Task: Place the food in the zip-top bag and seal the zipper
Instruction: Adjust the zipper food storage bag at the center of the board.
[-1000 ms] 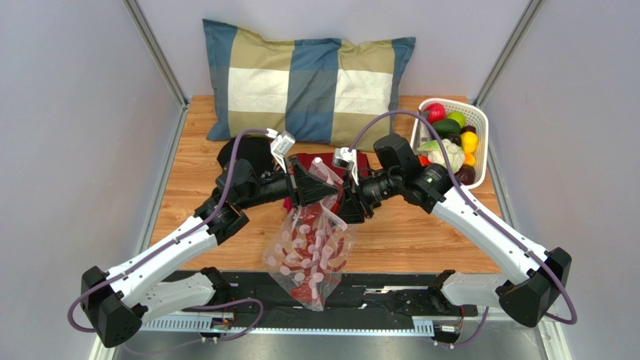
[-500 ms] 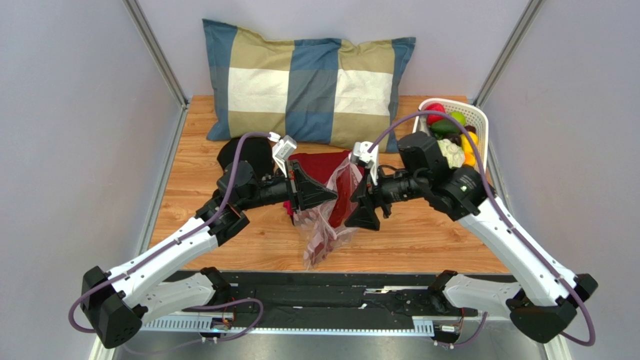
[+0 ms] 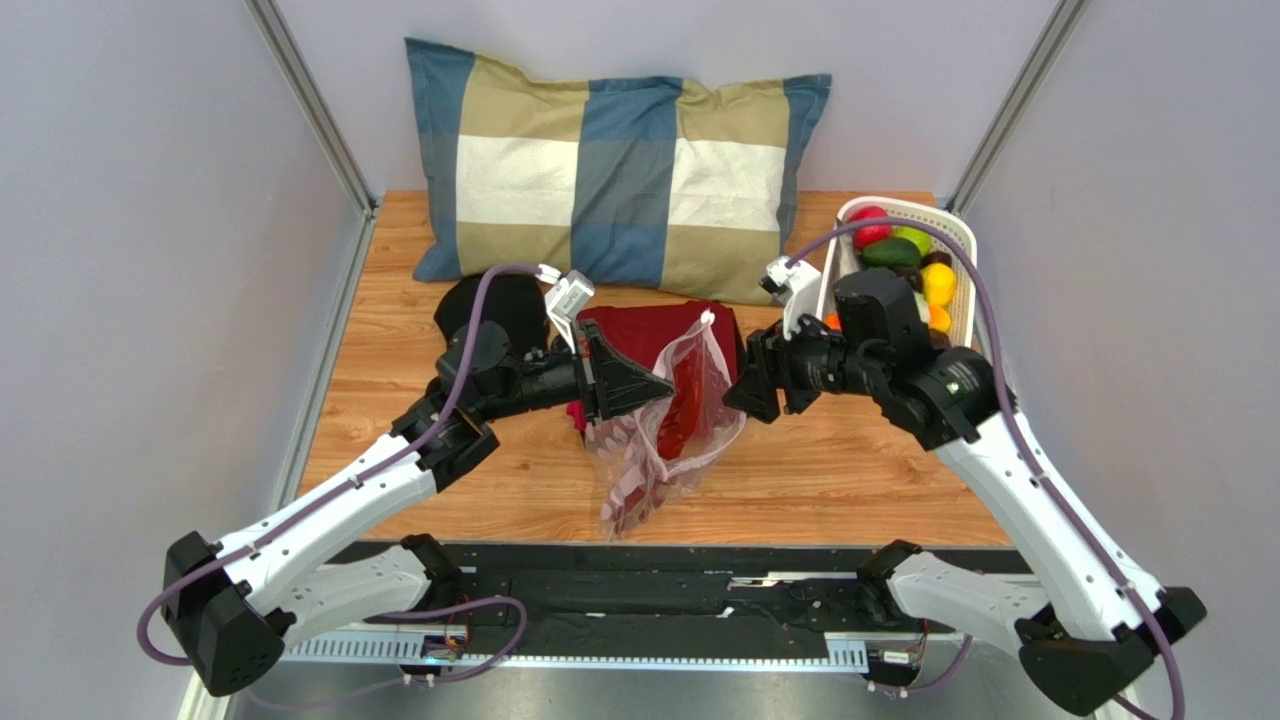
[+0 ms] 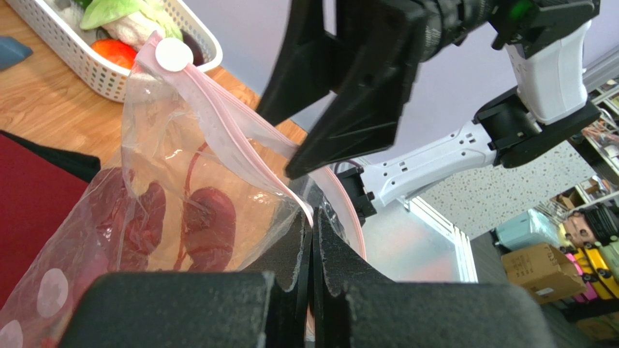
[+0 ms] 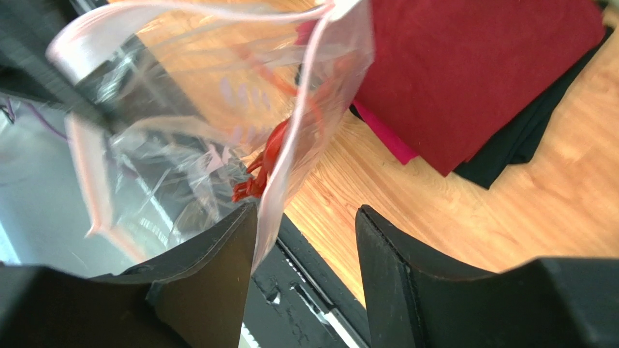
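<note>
The clear zip-top bag (image 3: pixel 661 438), printed with red shapes and white dots, hangs from my left gripper (image 3: pixel 634 389) over the table's front middle. In the left wrist view the jaws (image 4: pixel 311 223) are shut on the bag's pink zipper strip (image 4: pixel 225 134). My right gripper (image 3: pixel 751 393) is open and stands just right of the bag. In the right wrist view (image 5: pixel 305 226) the bag's edge (image 5: pixel 283 188) hangs beside the left finger, ungripped. The food (image 3: pixel 899 255), red, green and yellow pieces, lies in the white basket (image 3: pixel 963 255). I cannot tell if any food is inside the bag.
A folded red cloth (image 3: pixel 646 324) on a black cloth (image 3: pixel 504 308) lies behind the bag. A checked pillow (image 3: pixel 616 165) fills the back of the table. The basket stands at the back right, close behind my right wrist. A black rail (image 3: pixel 751 593) runs along the front edge.
My right gripper has let go of the bag's mouth and drawn back to the right. The bag, held spread between both grippers before, now hangs narrower from the left gripper alone.
</note>
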`<state>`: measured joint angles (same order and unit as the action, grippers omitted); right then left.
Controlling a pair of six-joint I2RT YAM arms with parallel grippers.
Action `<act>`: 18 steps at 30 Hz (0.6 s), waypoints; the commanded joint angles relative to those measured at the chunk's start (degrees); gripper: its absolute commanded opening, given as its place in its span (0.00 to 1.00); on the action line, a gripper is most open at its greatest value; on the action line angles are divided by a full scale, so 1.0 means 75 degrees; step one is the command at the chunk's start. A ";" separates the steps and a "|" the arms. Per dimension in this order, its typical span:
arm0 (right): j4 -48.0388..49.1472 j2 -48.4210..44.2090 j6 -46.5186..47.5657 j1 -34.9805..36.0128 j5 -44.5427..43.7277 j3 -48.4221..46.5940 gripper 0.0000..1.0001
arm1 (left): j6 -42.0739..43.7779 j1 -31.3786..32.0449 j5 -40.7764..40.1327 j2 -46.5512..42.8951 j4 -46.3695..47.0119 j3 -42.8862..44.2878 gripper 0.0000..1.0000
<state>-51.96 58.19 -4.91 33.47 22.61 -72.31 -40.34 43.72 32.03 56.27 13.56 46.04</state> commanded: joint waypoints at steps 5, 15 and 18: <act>0.1057 0.0631 -0.0846 -0.0139 0.0863 -0.0189 0.00 | 0.0408 -0.0029 -0.0110 -0.0049 -0.0998 0.0634 0.00; 0.1771 0.0034 -0.2133 0.0318 0.3018 0.0230 0.00 | 0.1722 -0.0029 -0.0369 -0.0976 -0.5520 0.2717 0.00; 0.1750 0.0115 -0.2077 0.0330 0.2800 0.0279 0.00 | 0.1722 -0.0029 -0.0391 -0.0532 -0.6237 0.3199 0.00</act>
<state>-42.06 59.24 -17.30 35.42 40.97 -71.22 -30.20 43.68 29.28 49.52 -22.57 64.58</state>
